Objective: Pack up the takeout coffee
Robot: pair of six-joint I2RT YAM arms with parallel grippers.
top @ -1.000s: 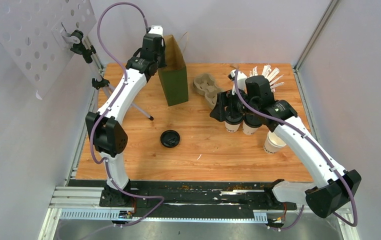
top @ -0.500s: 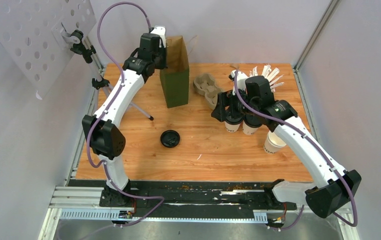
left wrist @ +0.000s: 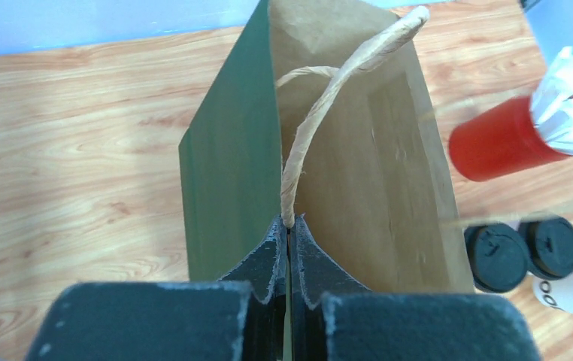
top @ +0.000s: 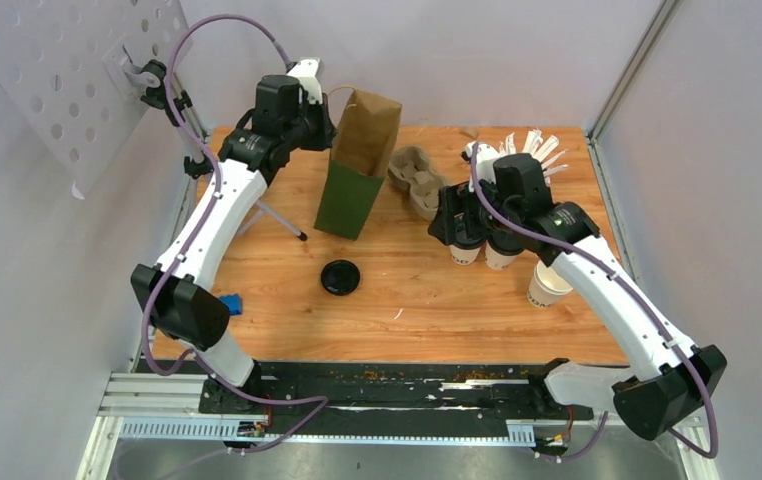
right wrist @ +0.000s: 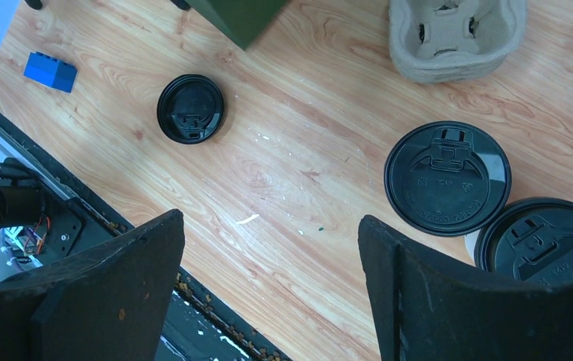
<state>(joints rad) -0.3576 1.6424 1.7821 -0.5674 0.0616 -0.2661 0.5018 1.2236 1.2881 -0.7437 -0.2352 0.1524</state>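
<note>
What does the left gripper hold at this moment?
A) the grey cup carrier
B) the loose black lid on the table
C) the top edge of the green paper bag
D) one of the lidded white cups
C: in the left wrist view the left gripper is shut on the green paper bag at its rim, where the twisted handle begins.

bag [top: 343, 198] left, carrier [top: 412, 171] beside it, cups [right wrist: 447, 178] right

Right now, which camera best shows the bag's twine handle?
Left wrist: the twine handle runs up from the shut left claw, pinched at its tips. Top external shows the whole bag, but the handle is tiny beside the wrist. Right wrist catches only the bag's green corner.
</note>
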